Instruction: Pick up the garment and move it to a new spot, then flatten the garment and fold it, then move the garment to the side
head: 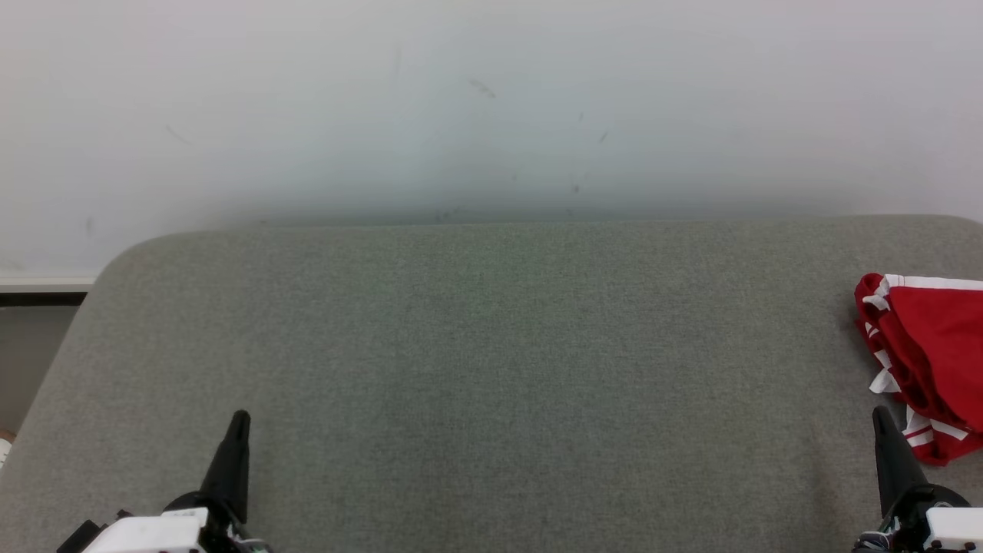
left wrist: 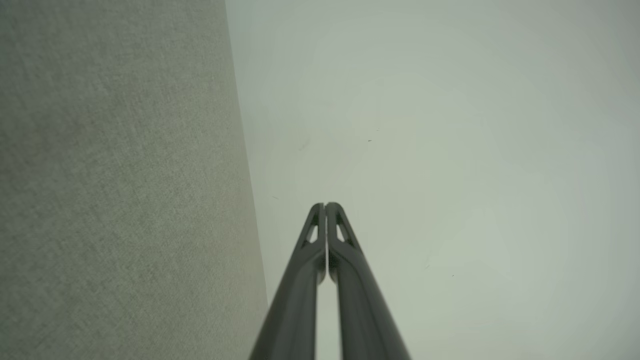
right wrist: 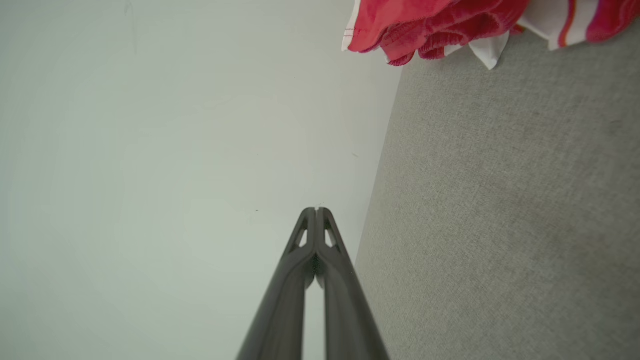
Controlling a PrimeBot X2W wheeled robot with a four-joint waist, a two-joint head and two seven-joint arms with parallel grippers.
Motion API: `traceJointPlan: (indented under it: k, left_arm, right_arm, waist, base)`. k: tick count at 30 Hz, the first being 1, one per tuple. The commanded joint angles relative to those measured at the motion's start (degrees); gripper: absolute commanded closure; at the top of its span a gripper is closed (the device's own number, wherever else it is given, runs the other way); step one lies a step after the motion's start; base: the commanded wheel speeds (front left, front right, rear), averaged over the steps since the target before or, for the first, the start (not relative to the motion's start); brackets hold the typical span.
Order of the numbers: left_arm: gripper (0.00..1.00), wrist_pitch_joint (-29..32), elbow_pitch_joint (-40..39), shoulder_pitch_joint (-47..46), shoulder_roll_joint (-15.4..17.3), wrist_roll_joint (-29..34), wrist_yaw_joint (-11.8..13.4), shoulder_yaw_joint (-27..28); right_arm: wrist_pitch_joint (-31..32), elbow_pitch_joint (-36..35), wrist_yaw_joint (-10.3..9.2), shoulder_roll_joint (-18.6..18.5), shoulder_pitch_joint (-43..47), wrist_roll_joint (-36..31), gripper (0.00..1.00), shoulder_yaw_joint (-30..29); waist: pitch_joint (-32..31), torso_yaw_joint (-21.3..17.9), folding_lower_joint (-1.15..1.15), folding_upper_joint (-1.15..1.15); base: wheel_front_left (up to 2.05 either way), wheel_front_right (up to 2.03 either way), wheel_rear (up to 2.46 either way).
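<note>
The garment [head: 933,357] is a bright red shirt with white stripes, lying bunched up at the far right edge of the grey fabric surface [head: 491,369]; part of it runs out of the head view. In the right wrist view the garment [right wrist: 430,25] shows at the top, crumpled on the grey cloth. My right gripper [head: 882,418] is shut and empty, just left of the garment's near end. My left gripper [head: 240,421] is shut and empty at the lower left, far from the garment. Both wrist views show fingertips pressed together: left gripper [left wrist: 325,205], right gripper [right wrist: 316,210].
A pale wall [head: 491,107] rises behind the grey surface's far edge. The surface's left corner is rounded, with a strip of floor and skirting [head: 38,307] beyond it. Wide bare cloth lies between the two grippers.
</note>
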Motion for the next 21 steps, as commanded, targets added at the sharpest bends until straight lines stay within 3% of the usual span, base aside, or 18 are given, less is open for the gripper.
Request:
traceJointPlan:
  k: [1, 21]
  left_arm:
    - [1.0, 0.1, 0.0, -0.5, 0.2, 0.7, -0.3, 0.2]
    - [1.0, 0.2, 0.0, -0.5, 0.2, 0.8, -0.3, 0.3]
  right_arm:
    - [0.2, 0.1, -0.12, -0.5, -0.7, 0.1, 1.0, -0.2]
    - [0.2, 0.1, -0.12, -0.5, -0.7, 0.1, 1.0, -0.2]
  waist:
    - [0.0, 0.0, 0.0, 0.0]
    - [0.0, 0.0, 0.0, 0.0]
  base:
    - [0.0, 0.0, 0.0]
    - [0.0, 0.0, 0.0]
